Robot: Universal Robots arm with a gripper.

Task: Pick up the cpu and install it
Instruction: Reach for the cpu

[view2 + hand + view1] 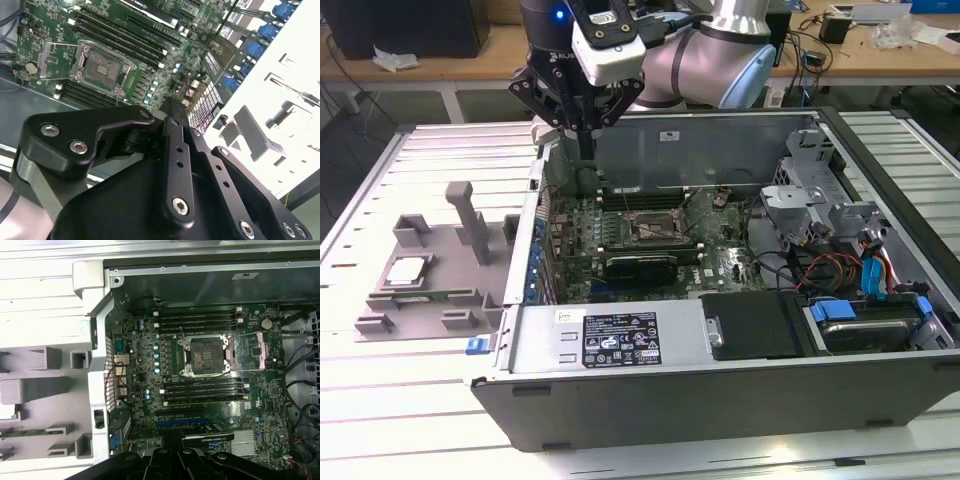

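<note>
Above the computer case point(740, 400), the pincer point(587, 148) hangs straight down, closed and empty.

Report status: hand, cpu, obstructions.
Black hand shut, empty, over corner of open grey metal computer case. Small silvery square cpu lies in grey plastic fixture, exterior view's left. Nothing covers it.

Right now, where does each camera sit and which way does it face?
Exterior view: off the arm, looking down over the computer case and the grey fixture holding the cpu; arm and claw show.
First wrist view: on the arm, looking down onto the motherboard; claw shows.
Second wrist view: on the arm, slanting past the claw to the motherboard.
All share the socket.
</note>
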